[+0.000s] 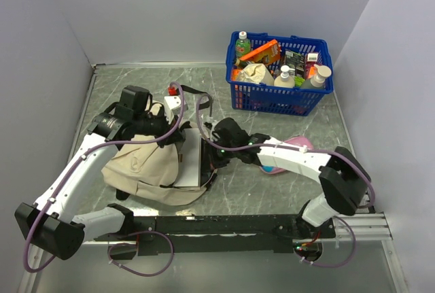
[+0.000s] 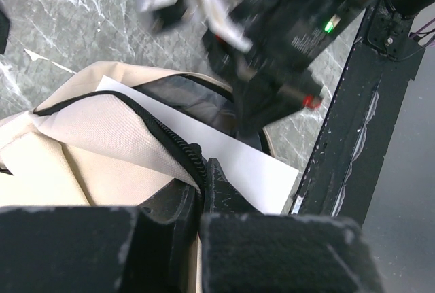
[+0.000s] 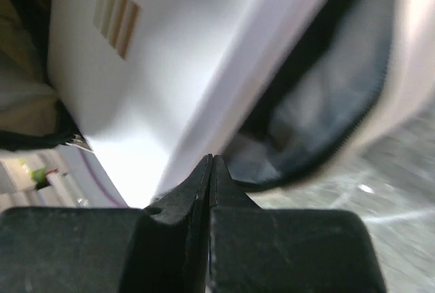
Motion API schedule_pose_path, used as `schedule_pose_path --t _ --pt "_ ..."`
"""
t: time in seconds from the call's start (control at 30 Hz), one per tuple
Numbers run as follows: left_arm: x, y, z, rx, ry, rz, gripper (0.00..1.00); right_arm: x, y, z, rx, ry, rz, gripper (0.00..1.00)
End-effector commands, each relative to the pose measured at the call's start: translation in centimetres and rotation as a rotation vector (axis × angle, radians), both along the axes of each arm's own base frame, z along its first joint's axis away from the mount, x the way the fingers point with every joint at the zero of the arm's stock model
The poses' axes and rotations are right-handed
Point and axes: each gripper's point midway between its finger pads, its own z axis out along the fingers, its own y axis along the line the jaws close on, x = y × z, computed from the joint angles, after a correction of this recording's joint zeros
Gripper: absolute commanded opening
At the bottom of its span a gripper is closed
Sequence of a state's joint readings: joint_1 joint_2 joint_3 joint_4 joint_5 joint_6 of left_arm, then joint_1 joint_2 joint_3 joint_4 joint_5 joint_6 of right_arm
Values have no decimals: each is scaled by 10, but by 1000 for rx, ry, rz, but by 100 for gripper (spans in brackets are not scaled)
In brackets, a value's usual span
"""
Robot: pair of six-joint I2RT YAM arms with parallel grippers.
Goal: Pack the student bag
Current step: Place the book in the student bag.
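Observation:
The student bag [image 1: 139, 164], beige with black zipper trim, lies on its side at the left of the table. Its mouth faces right, and a white book [image 1: 191, 160] sticks halfway out of it. My left gripper [image 1: 171, 135] is shut on the zipper edge [image 2: 178, 149] of the bag [image 2: 81, 136], holding the upper lip raised over the book [image 2: 251, 170]. My right gripper [image 3: 212, 160] is shut with nothing between its fingers. Its tips sit against the outer edge of the book [image 3: 149, 55], beside the bag's dark lining [image 3: 319, 102]. From above, the right gripper [image 1: 213, 155] is at the book's right edge.
A blue basket [image 1: 279, 100] full of bottles and packets stands at the back right. A pink pencil case [image 1: 300, 145] lies under the right arm. A small white and red item [image 1: 174, 100] and black straps [image 1: 197, 96] lie behind the bag. A black rail [image 1: 224, 225] runs along the near edge.

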State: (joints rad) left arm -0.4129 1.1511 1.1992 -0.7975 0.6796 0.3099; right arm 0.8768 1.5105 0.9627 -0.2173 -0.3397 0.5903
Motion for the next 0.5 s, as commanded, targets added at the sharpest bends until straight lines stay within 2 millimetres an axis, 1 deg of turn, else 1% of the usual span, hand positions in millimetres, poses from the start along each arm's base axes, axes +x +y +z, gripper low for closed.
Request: schedule_pose_path --t 0.0,0.17,0.23,0.27,0.33,0.37,0.43,0.47 --pt "6 -18 48 -120 -131 -64 1 10 43 29 126 21 19 0" --pt "7 -17 48 -113 -138 -62 1 19 83 61 247 52 55 0" --pt "7 -17 48 -114 -136 -62 1 22 93 70 280 65 52 0" --pt "7 -18 48 -115 -137 -65 1 19 103 72 299 77 73 0" --pt "8 -19 48 -118 -136 -67 1 20 113 82 329 97 76 0" --pt "9 -19 47 -118 -133 -66 1 20 116 77 325 117 79 0" --pt "9 -20 48 -120 -135 -70 1 19 121 78 342 149 83 0" --pt "9 -19 47 -118 -137 -69 1 20 122 74 333 147 85 0"
